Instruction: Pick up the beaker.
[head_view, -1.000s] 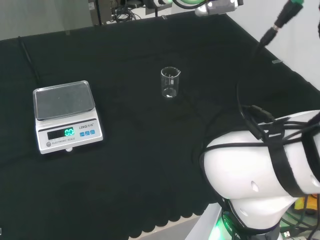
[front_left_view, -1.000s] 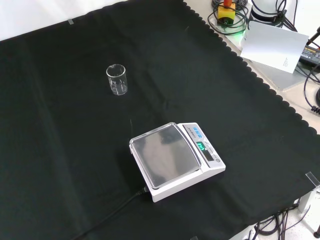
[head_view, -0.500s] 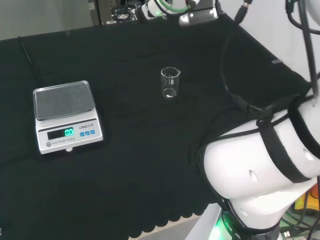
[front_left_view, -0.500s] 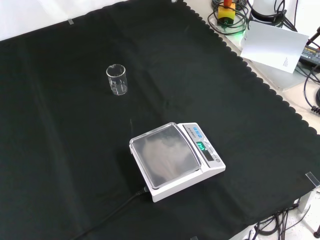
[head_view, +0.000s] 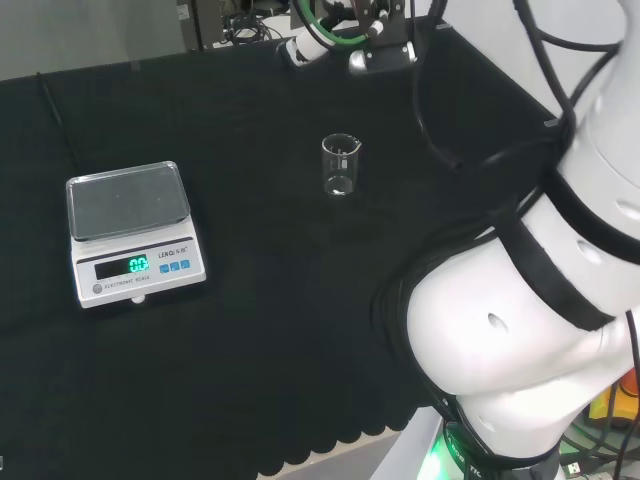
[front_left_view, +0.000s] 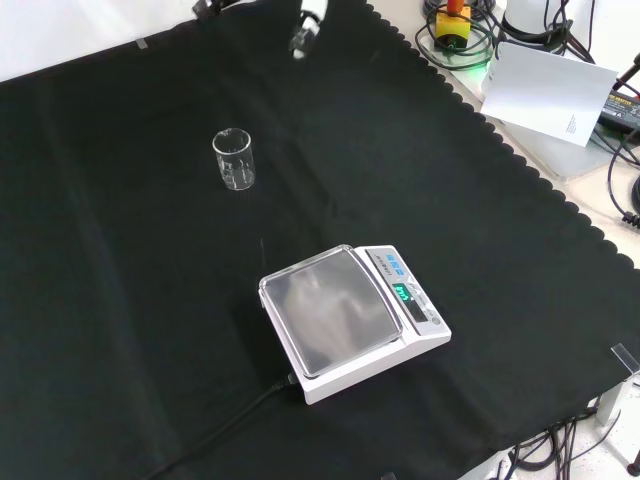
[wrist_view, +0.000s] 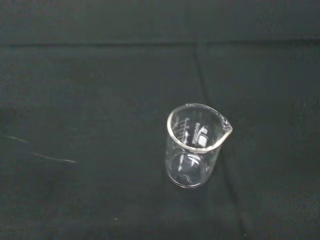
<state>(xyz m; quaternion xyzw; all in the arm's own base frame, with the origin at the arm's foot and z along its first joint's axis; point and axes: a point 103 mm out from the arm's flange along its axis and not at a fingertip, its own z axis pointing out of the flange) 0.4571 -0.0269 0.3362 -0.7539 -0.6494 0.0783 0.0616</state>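
Front view, nearest the camera: a white scale (front_left_view: 352, 322) w/ a steel pan and lit green display sits on the black cloth (front_left_view: 120, 330); a dark cable leaves its near-left corner and is cut off at the view's edge. Beyond the scale and to its left, well apart, stands the beaker (front_left_view: 233, 159), clear glass, upright, apparently empty, spout hard to see except in the wrist view (wrist_view: 196, 145). Farthest from the scale, at the view's top, a small bit of the hand (front_left_view: 306, 24) pokes in, above the beaker and not touching it. Most of it is cut off, so can't tell if fingers are spread or curled.
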